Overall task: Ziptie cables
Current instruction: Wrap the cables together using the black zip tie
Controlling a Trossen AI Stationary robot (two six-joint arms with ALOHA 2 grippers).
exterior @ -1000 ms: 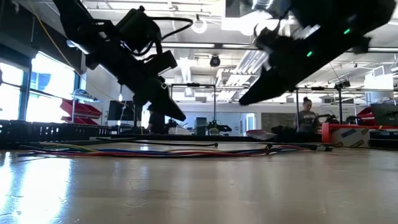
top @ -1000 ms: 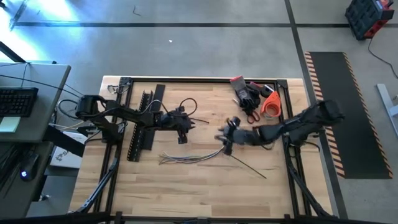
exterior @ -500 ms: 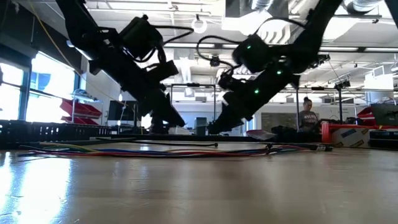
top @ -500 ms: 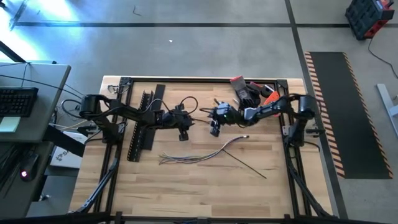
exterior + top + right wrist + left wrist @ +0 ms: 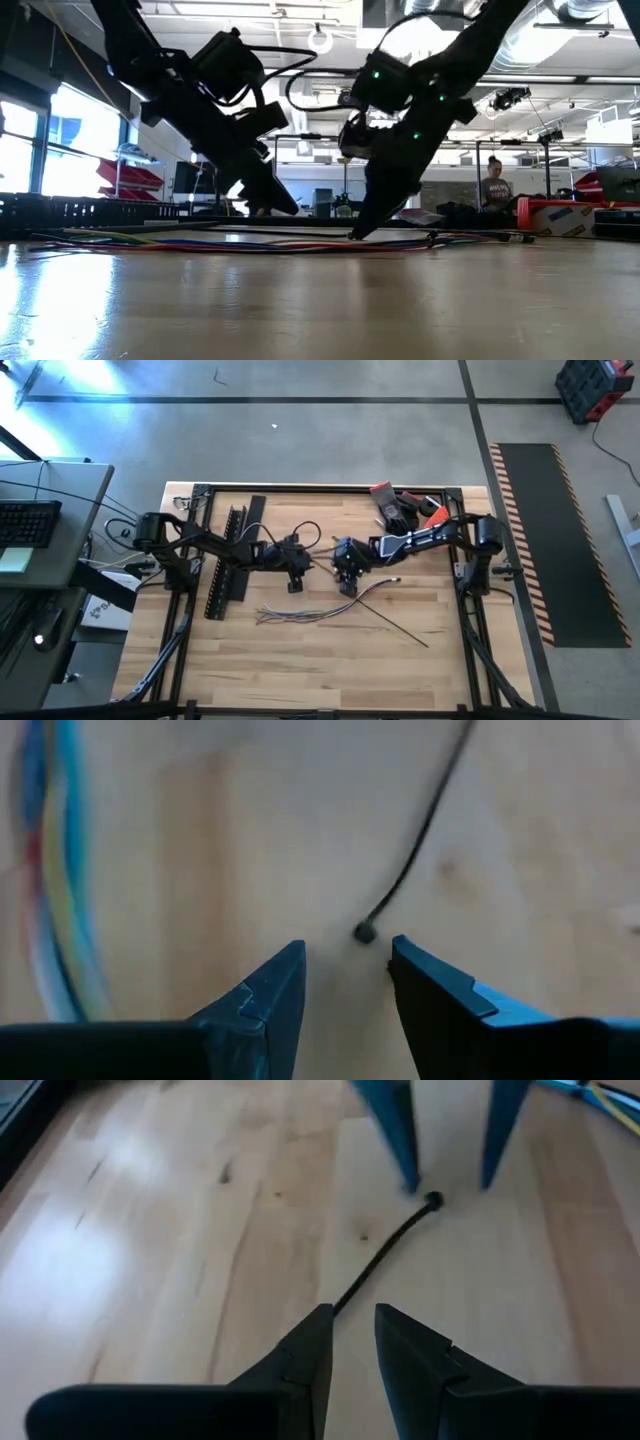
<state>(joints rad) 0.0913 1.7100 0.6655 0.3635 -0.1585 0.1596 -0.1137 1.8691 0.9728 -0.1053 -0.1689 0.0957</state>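
The cables point(image 5: 315, 614), a loose bunch of very thin, limp wires in dark, reddish and pale colours, are lying flat on the pale, grained wooden table point(image 5: 300, 670); every place below is given from them. Just beyond their curled end toward the right arm's side, the right gripper point(image 5: 346, 582) is pointing steeply down at the wood. Its two dark wedge-shaped fingers point(image 5: 268, 990) are standing apart, holding nothing, their tips flanking the small round head of a thin black zip tie point(image 5: 415, 850) without clearly touching it. The cables are showing as blurred coloured strands point(image 5: 55, 870) beside that gripper.

On the far side of the cables, the left gripper point(image 5: 294, 582) is hovering low, its tapered fingers point(image 5: 310, 1360) drawn close with a narrow slit between them; the tie's shaft point(image 5: 385, 1255) is running out of sight behind one fingertip, not pinched between them.

Farther beyond the cables, on the left arm's side, a long black comb-slotted rail point(image 5: 230, 552) is lying on the table.
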